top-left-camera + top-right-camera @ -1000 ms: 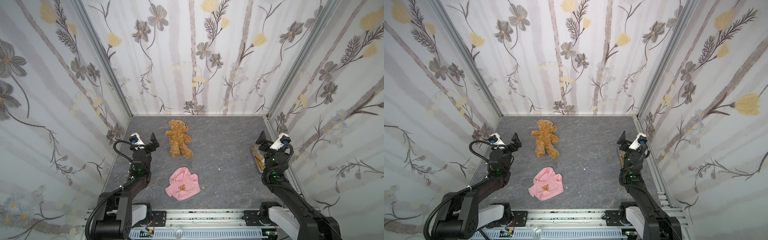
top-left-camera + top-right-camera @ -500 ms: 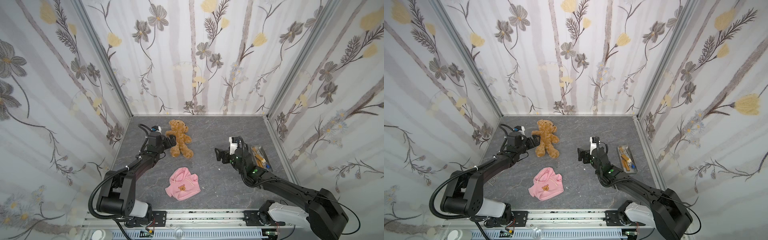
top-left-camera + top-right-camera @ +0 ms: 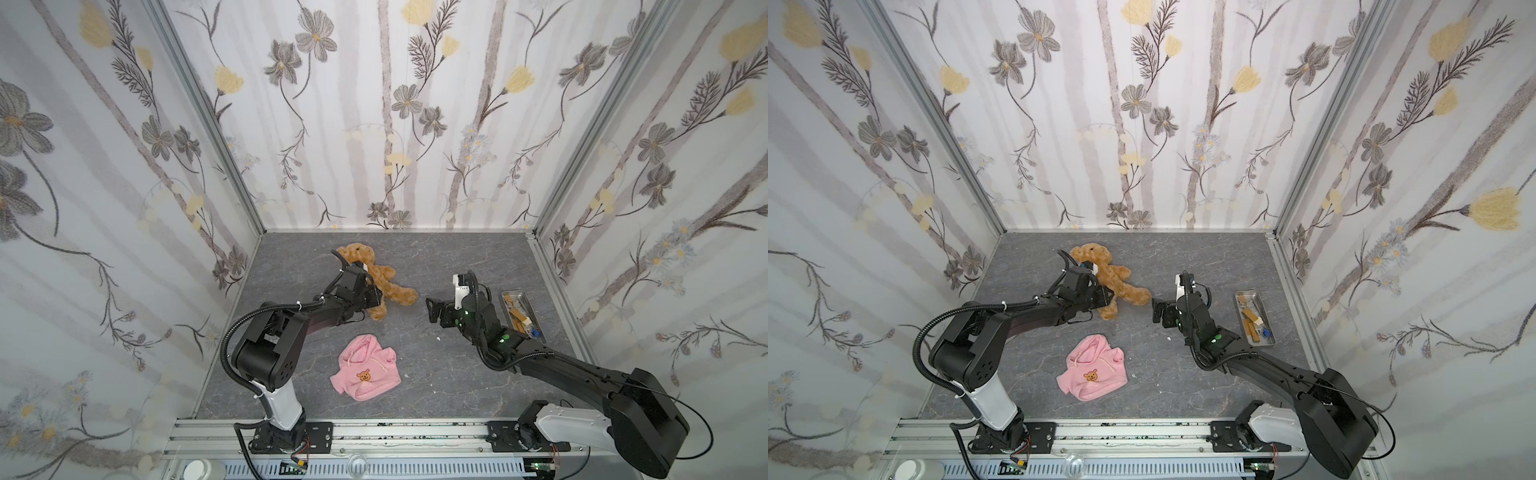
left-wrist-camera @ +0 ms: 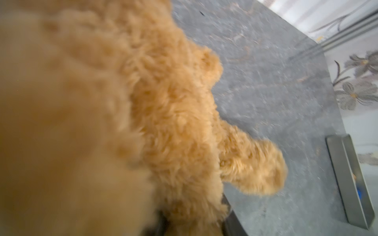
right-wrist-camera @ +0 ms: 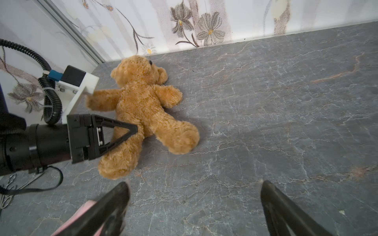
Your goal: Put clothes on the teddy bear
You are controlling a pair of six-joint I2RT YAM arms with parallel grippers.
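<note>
**A:** While the left tool point(image 3: 376, 296) is down at the teddy bear point(image 3: 384, 275), where does the bear itself lie?

**B:** It lies flat on the grey surface point(image 3: 457, 257), left of the middle and toward the back wall. Its head points at the back wall and its legs point toward the front. Both top views agree on this.

**A:** And what is the left tool doing to it?

**B:** It is pinching the bear low on the body, where the legs begin. The right wrist view shows one black finger point(image 5: 116, 132) sunk into the fur at the hip. The left wrist view is almost all blurred fur, which runs down between two dark fingers drawn close together.

**A:** What about the right tool point(image 3: 432, 309)?

**B:** It is spread wide and holds nothing. It hangs well above the surface to the right of the bear's feet, near them but not touching, and it faces the bear. In its own wrist view the fingers point(image 5: 114, 204) stand far apart, with only stone-patterned surface between them.

**A:** Does anything else lie on the surface?

**B:** A pink hoodie point(image 3: 365, 368) lies crumpled nearer the front edge, apart from the bear, with its small orange bear-face patch facing up. A metal tray point(image 3: 514, 292) sits by the right wall beside the right arm. It holds small items that are too small to make out.
</note>
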